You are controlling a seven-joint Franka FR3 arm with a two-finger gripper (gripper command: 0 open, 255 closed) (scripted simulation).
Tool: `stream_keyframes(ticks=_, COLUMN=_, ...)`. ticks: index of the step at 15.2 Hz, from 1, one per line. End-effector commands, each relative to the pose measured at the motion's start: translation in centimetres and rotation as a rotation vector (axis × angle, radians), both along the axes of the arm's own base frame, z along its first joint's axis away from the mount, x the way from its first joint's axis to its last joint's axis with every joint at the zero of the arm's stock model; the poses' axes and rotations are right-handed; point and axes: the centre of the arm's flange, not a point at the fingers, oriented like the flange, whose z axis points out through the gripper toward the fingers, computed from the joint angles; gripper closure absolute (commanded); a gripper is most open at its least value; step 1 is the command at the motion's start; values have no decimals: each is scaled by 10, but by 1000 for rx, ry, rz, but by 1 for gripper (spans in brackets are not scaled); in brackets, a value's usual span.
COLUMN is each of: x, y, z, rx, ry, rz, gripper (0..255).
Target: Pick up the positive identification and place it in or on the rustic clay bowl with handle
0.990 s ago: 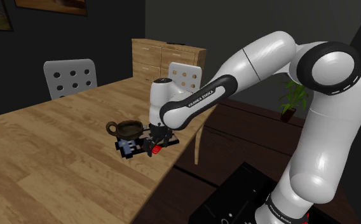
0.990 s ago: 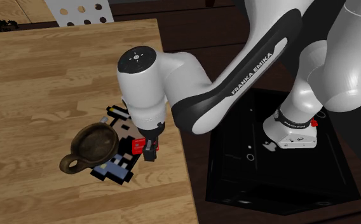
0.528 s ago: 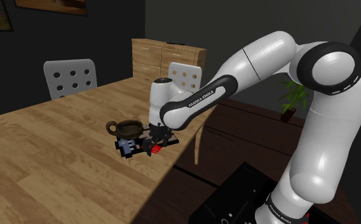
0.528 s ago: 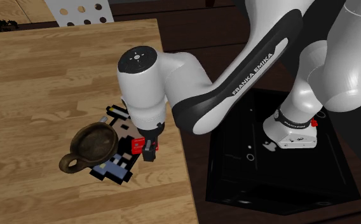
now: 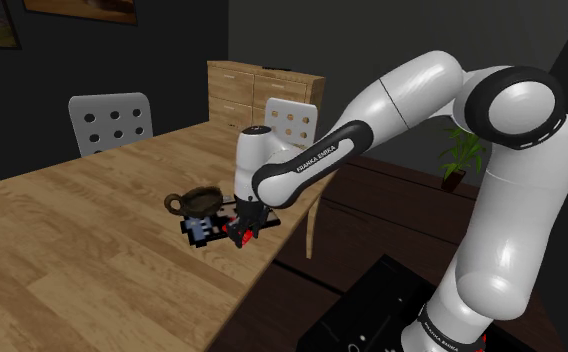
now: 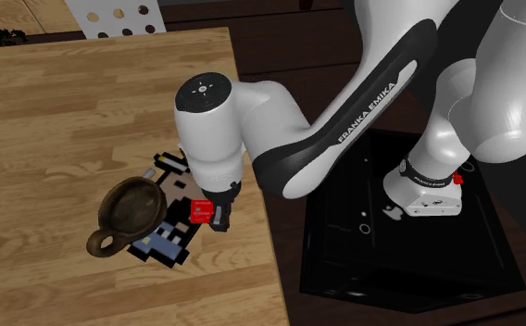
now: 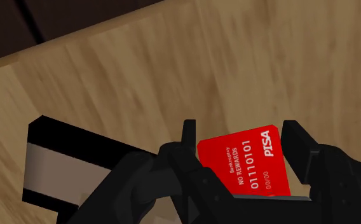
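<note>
A small red card (image 7: 246,164) printed with white digits sits between my black fingers, and both of them press on its edges. My gripper (image 7: 241,143) is shut on it, just above the wooden table (image 5: 92,260) near its edge. The same red card (image 6: 197,212) shows under the white wrist, in my gripper (image 6: 211,219). From the shoulder view the card (image 5: 239,238) hangs in the gripper (image 5: 244,232) right beside the bowl. The dark brown bowl with a loop handle (image 6: 130,206) stands just to the second exterior view's left of the gripper, looking slightly tilted.
A flat pixel-patterned piece in black, white and blue (image 6: 164,239) lies on the table under the bowl and the hand. The table's edge (image 6: 269,241) runs close by, with the black stand (image 6: 391,241) beyond. Two white chairs (image 5: 110,120) and a wooden cabinet (image 5: 252,85) stand behind.
The fingers have come together on the red card. The hand has shifted a little, and the bowl has moved slightly toward the second exterior view's left and tipped.
</note>
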Motion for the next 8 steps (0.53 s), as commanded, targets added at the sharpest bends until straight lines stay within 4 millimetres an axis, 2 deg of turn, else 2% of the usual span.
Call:
stream_keyframes(ticks=1, x=-1, y=-1, z=-10, rx=-4, ry=17, rz=-1, gripper=255)
stream_keyframes(ticks=2, x=-1, y=0, z=-11, rx=-4, ry=16, rz=-1, gripper=255)
stream_keyframes(ticks=8, x=1, y=-1, z=23, rx=-3, ry=17, rz=-1, gripper=255)
